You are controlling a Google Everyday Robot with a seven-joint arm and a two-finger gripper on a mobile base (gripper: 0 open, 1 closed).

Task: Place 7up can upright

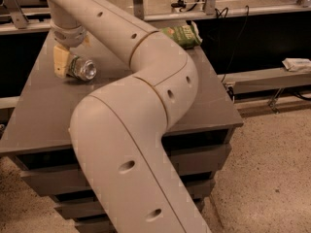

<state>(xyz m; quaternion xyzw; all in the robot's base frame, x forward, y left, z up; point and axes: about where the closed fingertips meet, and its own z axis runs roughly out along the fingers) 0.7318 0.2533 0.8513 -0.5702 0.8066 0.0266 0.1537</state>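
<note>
The 7up can (83, 68) lies on its side on the grey table (43, 115) at the far left, its shiny metal end facing right and towards the camera. My gripper (68, 57) hangs straight down from the wrist and sits right at the can's left end, touching or nearly touching it. The can rests on the table top and is not lifted. My big cream arm (146, 96) sweeps across the middle of the view and hides much of the table.
A flat green crinkly snack bag (184, 35) lies at the table's far right edge. A white cloth (296, 63) lies on a low grey ledge to the right. The floor is speckled. Metal frame legs stand behind the table.
</note>
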